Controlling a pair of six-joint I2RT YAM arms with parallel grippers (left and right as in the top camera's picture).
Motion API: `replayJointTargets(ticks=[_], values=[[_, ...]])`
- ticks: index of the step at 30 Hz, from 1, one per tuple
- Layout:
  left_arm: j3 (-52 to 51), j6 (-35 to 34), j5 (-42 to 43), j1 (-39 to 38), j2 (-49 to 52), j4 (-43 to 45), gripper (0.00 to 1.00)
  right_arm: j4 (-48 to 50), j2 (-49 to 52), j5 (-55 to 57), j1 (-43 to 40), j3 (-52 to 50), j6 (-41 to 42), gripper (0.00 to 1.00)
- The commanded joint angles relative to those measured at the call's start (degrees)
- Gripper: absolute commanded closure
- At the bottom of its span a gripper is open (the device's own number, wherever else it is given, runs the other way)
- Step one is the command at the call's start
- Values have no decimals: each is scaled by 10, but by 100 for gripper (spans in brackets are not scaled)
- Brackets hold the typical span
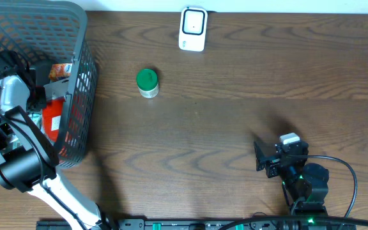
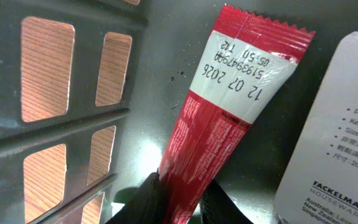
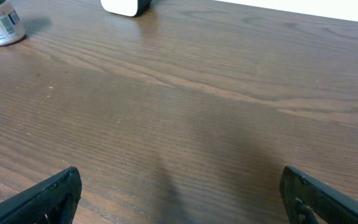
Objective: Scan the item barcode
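Closest to the left wrist camera, the left hand (image 2: pixel 188 202) shows two black fingers (image 2: pixel 146 200) pressed against either side of the lower end of a red packet (image 2: pixel 229 118), so the hand is nearly closed and gripping it. The packet is long and narrow with a crimped top edge, and a white band across it carries a printed date and a row of digits. It lies tilted on the grey floor of a basket (image 1: pixel 75 38), whose slotted wall shows wood through its openings. Just right of the packet is a white product card (image 2: pixel 334 124) with small black print. From overhead, the grey mesh basket sits at the left end of the dark wooden worktop (image 1: pixel 235 96), with the left arm reaching down into it. A green-lidded jar (image 1: pixel 147 83) stands on the worktop near the basket, and a white device (image 1: pixel 192 29) lies at the far edge. The right hand (image 1: pixel 264 156) is held above the worktop near the front right, its fingers spread wide apart and holding nothing.
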Motion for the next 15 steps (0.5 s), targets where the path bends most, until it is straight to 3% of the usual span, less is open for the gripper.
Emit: replayJointTargets(ticks=[1,6,15], values=[[-3,-7,5,2,17,-3,79,-2,1,3,4,-1,8,1],[-3,-7,5,2,17,-3,85,-2,1,3,4,-1,9,1],[-3,-7,5,2,17,-3,87,-2,1,9,4,-1,9,1]])
